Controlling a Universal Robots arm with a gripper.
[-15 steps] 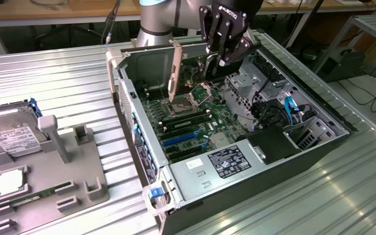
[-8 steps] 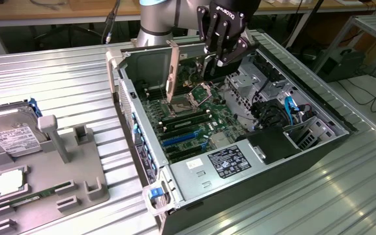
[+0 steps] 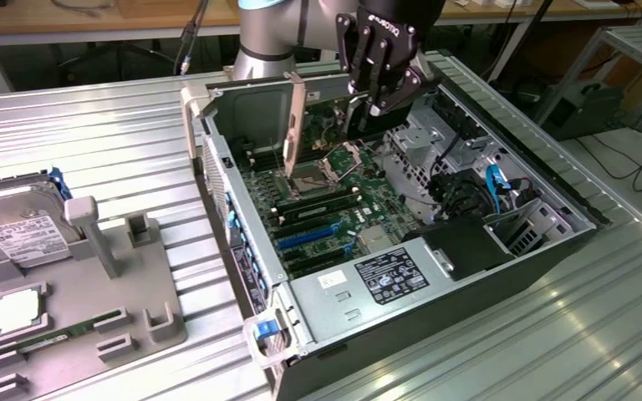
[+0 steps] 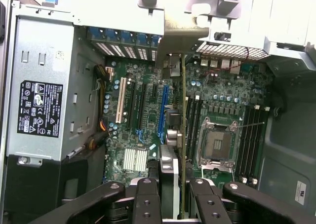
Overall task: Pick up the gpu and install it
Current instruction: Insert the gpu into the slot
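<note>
From the exterior view I see the tool [image 3: 374, 104] above the open case [image 3: 218, 167], pinching the gpu [image 3: 327, 125]. The card is upright on its edge, above the board [image 3: 333, 219]. Its silver bracket [image 3: 295, 125] points towards the case's back wall. From here I cannot tell whether the lower edge touches the board.

The wrist view looks straight down the card. There the gpu [image 4: 183, 115] is a thin line, with the tool [image 4: 178, 199] clamped on it, one finger [image 4: 148, 200] on either side. Its edge runs over the board [image 4: 148, 135] between the blue slot [image 4: 163, 105] and the open socket [image 4: 217, 145]. A white slot [image 4: 120, 100] lies further off, beyond the blue one.

The exterior view also takes in the ribbed worktop [image 3: 98, 134] beside the case. On it stands a grey fixture [image 3: 131, 292] holding a drive [image 3: 14, 230] and a green memory stick [image 3: 70, 334].

There is white lettering on the tool's body, but I cannot make it out. The supply [image 3: 433, 288] carries a black label with white print and symbols. The same label shows on the supply [image 4: 44, 51] in the wrist view, though no word is legible to me. The drive has a white printed label, also unreadable.
</note>
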